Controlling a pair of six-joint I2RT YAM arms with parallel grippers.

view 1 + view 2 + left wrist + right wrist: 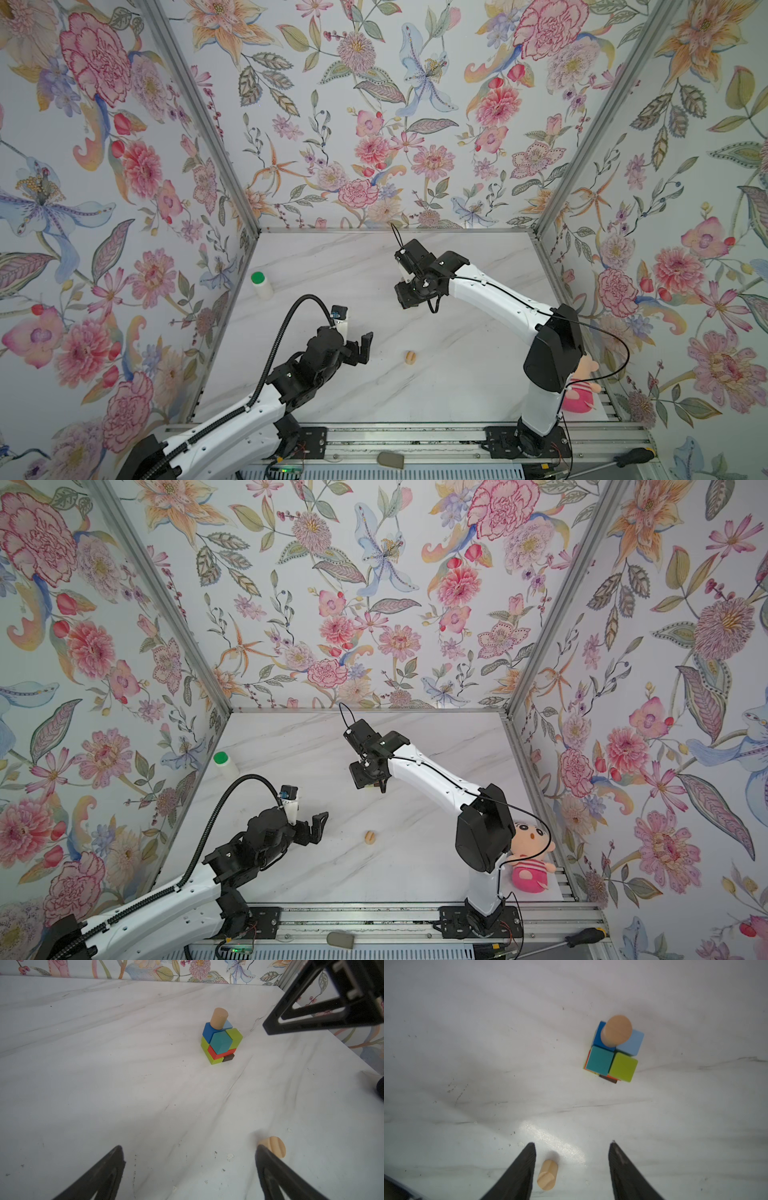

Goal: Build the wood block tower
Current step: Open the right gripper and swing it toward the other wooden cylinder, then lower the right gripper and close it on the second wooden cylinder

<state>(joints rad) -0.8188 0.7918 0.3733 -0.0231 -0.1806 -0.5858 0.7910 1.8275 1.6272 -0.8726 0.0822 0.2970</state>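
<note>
The marble surface [457, 395] carries everything. My left tool [189, 1149] hangs low over it, jaws spread wide and empty. My right tool [572, 1142] hovers over the tower [612, 1053], jaws parted, gripping nothing. The tower, a compact stack of green, red, brown, teal and blue blocks, stands mid-surface with 1 upright tan cylinder [616, 1030] on top. A loose tan cylinder [410, 356] lies on its side near my left tool, apart from the tower.

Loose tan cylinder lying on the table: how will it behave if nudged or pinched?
The tan cylinder lies on its curved side on the smooth table, so a nudge will likely roll it. Wood grain suggests rigid and light. Pinched across the curve it may slip; the flat ends look safer.
</note>
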